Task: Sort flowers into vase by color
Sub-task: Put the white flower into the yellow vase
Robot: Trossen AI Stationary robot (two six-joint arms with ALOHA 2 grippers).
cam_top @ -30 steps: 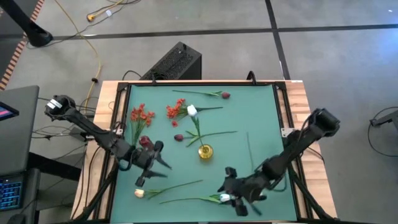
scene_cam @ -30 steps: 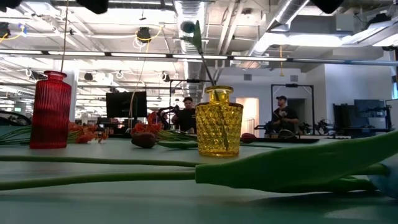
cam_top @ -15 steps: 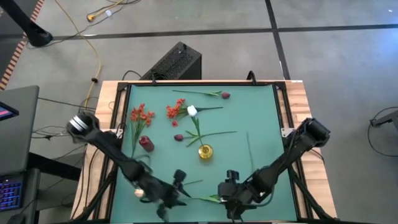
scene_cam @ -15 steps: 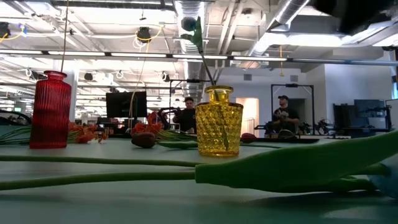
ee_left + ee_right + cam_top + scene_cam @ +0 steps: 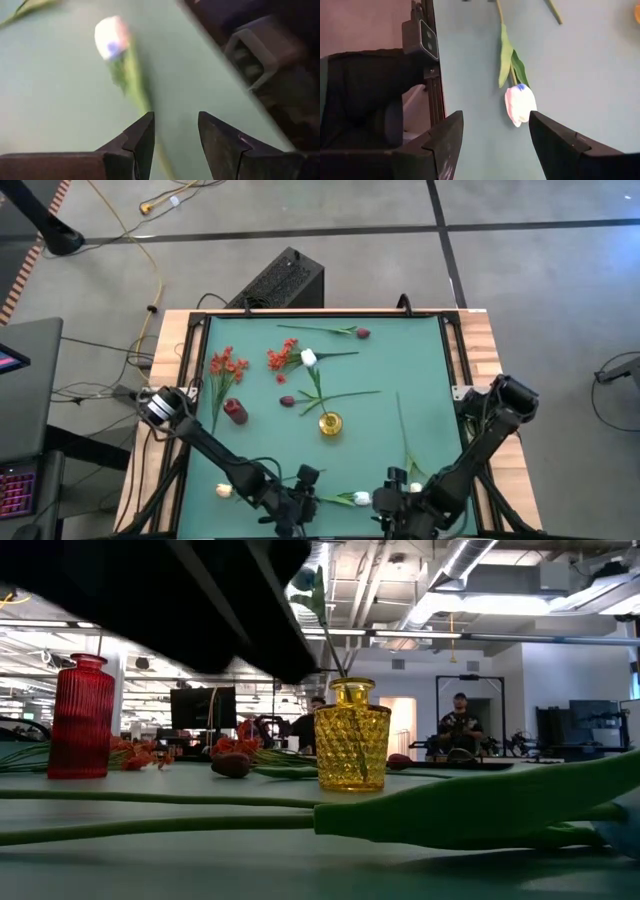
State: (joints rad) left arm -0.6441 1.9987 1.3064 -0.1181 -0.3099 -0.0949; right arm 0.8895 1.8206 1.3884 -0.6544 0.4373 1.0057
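left gripper (image 5: 303,502): i see it just left of the white tulip (image 5: 361,498), jaws narrowly apart, empty.
white tulip: lying flat, near of the yellow vase (image 5: 329,423).
right gripper (image 5: 400,498): just right of the tulip, jaws wide, empty.

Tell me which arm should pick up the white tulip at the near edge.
Probably the right. The right gripper is open with the white tulip lying just ahead between its fingers. The left gripper is also open near the stem, but its bloom sits farther off.
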